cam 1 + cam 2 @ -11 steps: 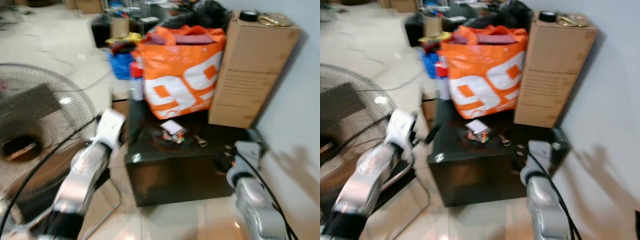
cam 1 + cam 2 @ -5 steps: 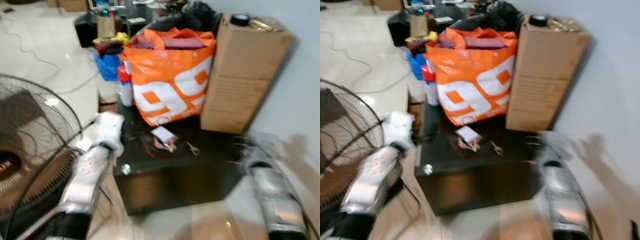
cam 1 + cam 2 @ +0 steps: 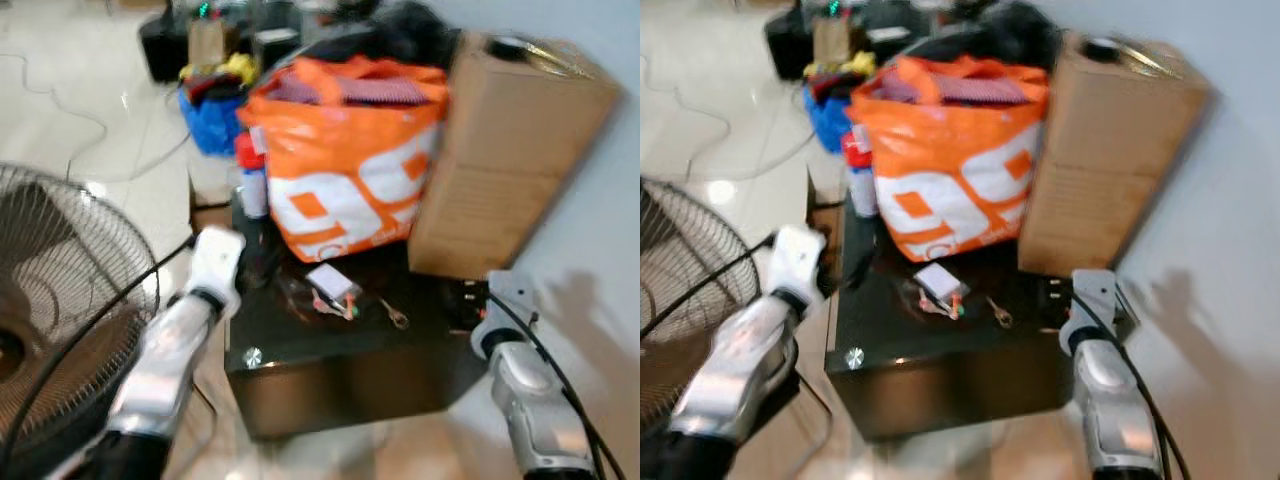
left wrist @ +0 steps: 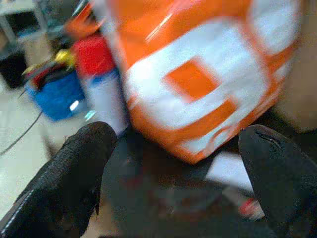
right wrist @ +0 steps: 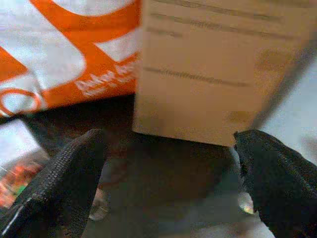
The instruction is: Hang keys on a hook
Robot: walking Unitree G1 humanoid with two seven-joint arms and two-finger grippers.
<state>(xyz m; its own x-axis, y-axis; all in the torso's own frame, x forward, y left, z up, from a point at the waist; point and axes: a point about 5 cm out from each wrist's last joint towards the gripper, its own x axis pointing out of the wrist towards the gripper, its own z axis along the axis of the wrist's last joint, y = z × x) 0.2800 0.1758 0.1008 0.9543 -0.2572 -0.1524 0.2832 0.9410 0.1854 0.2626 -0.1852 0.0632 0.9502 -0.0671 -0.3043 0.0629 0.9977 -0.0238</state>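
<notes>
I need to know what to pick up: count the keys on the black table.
1 loose key lies right of a white tag with small bright pieces; blur may hide more keys there. Both grippers hang open.

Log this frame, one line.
keys on black table | left gripper open, near bag | right gripper open, near box

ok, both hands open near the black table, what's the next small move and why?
Probably ease the right hand toward the keys. They lie untouched on the black table in front of the orange bag, its fingers are wide open, and it sits at the table's right edge.
</notes>
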